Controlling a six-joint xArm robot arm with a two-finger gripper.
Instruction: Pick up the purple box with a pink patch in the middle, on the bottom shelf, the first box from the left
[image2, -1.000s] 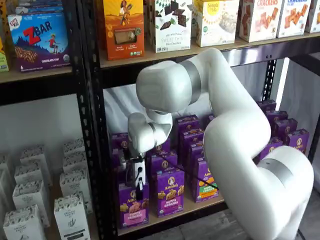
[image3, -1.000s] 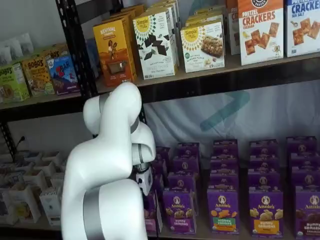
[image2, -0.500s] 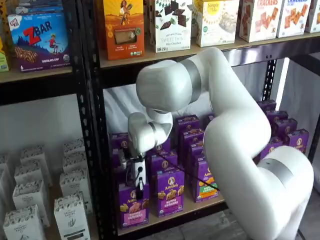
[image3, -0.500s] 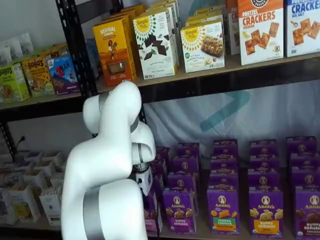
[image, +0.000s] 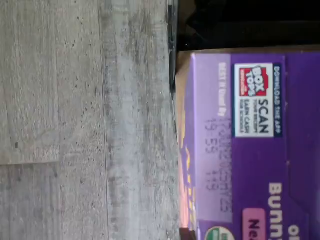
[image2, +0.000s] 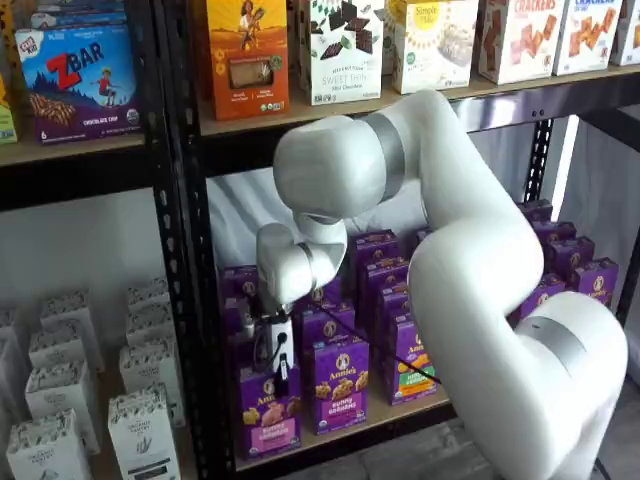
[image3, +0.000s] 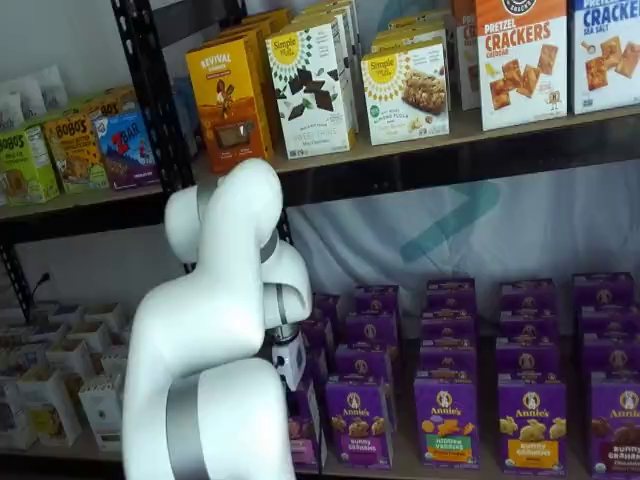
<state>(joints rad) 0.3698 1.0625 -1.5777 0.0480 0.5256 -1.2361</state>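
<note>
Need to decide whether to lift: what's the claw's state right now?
Claw: cannot be told; its black fingers hang at the purple box, grip not visible.

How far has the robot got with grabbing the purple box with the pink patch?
Done: the arm has reached the bottom shelf, and its pincer sits at the top of the purple box with the pink patch. The wrist view shows that box's top close up. In hand: getting a grip, though the fingers are too hidden to tell whether they have closed. Left: lifting the box; its base appears to sit on the shelf board.
</note>
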